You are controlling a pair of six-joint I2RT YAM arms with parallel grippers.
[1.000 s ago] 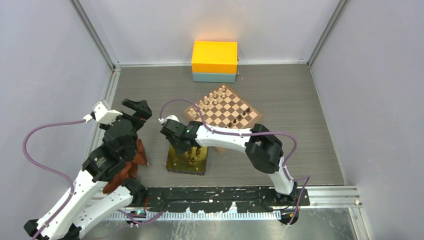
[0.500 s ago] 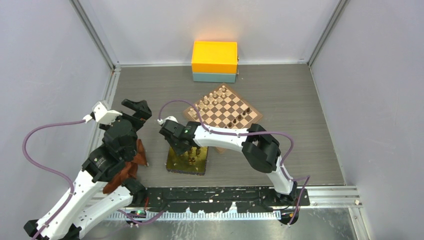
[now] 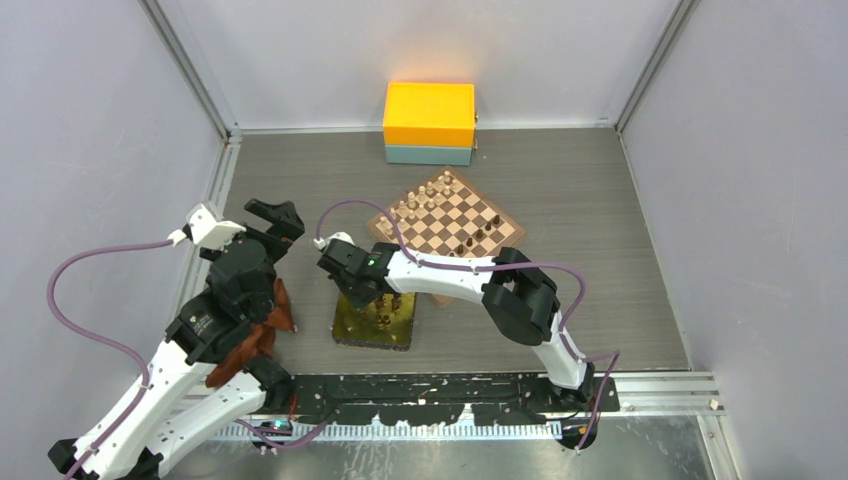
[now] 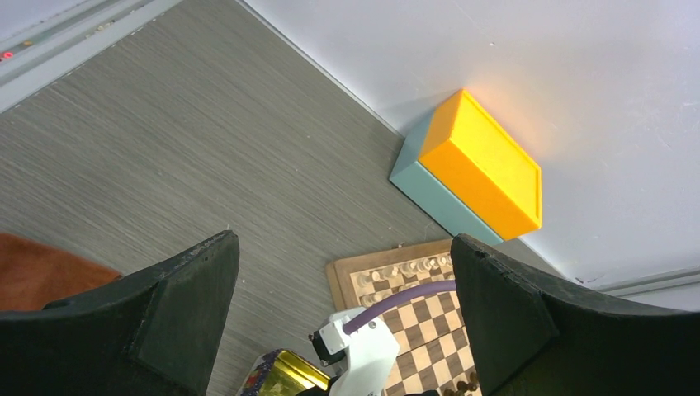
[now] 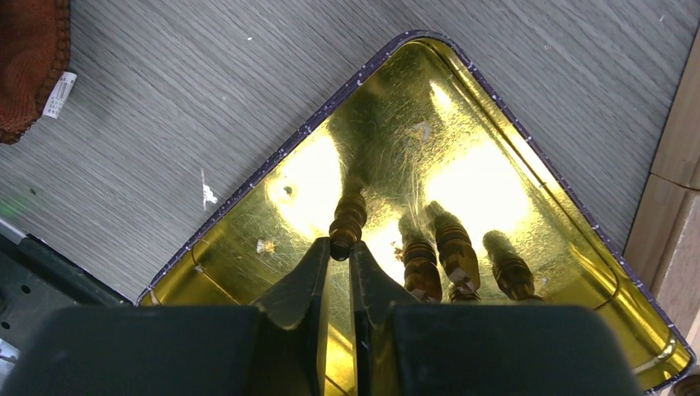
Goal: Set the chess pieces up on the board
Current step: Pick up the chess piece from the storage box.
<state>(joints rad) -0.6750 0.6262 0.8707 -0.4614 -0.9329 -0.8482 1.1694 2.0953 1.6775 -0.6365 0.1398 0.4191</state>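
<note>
Jaws of the right end effector (image 5: pixel 340 252) stand nearly together, clamped on the tip of a dark chess piece (image 5: pixel 348 216) lying in the gold tray (image 5: pixel 487 177); so slim a thing likely needs that narrow pinch. Three other dark pieces (image 5: pixel 454 252) lie at its three o'clock. The board (image 3: pixel 447 222) sits at one o'clock of the tray. The left end effector (image 4: pixel 342 243) hangs wide apart and empty above the worktop (image 4: pixel 165 124), seemingly keeping clear.

No text can be read; the white tag (image 5: pixel 60 92) on the brown cloth (image 5: pixel 29 58) is too blurred.
</note>
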